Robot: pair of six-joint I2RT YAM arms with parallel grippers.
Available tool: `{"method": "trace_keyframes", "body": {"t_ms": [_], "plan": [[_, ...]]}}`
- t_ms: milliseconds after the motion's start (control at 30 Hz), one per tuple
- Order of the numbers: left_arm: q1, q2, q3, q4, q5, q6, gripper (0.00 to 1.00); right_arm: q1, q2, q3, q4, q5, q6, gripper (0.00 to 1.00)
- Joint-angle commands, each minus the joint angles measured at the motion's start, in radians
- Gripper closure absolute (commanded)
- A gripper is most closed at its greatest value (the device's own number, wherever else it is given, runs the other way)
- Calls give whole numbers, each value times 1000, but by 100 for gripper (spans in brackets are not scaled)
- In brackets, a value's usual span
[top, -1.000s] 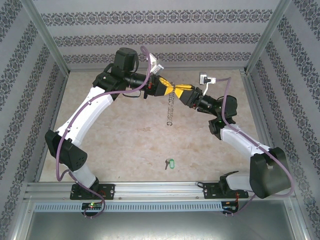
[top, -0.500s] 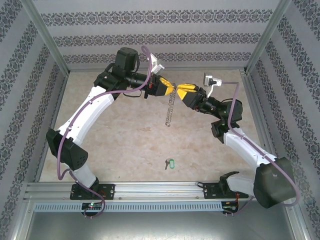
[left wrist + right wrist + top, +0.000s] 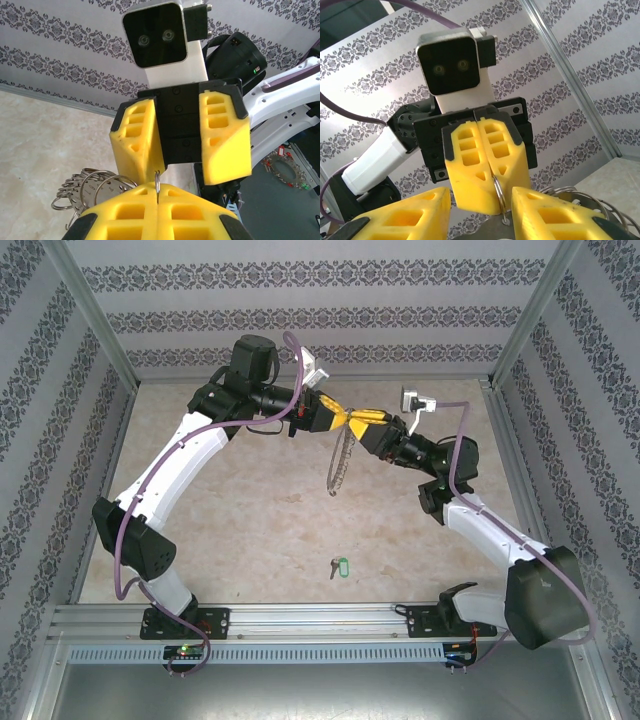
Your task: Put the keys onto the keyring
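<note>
- Keyring [image 3: 340, 460], in the top view, is held up by the left end effector [image 3: 342, 417] and droops like a chain over the surface [image 3: 240, 520]. The right end effector [image 3: 357, 420] is met with it tip to tip. The keys [image 3: 338, 566] lie flat well apart from both, toward the near edge, with the long axis roughly front to back and the green tag on the right.
- In the left wrist view, the left fingers are seen clamped together on the ring's thin wire. The right fingers opposite stand apart, with nothing gripped.
- In the right wrist view, the same clamp is shown.
- Neither arm is judged clearly nearer, so the unladen right one is favoured for the keys.
</note>
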Motion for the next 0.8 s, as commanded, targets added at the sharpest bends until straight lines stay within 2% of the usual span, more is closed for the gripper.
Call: {"method": "trace_keyframes", "body": {"t_ms": [0, 133, 333, 533, 767], "plan": [[-11, -7, 21, 15, 17, 7, 100, 15, 10, 20, 56, -9, -3, 66], [-12, -6, 19, 15, 19, 7, 100, 18, 18, 27, 56, -11, -6, 74], [-13, -5, 18, 17, 22, 6, 100, 23, 28, 39, 57, -11, -6, 80], [-12, -4, 14, 18, 26, 5, 100, 24, 33, 47, 62, -8, -6, 99], [-12, -7, 0, 66, -9, -42, 98, 24, 30, 49, 59, 5, -22, 100]]}}
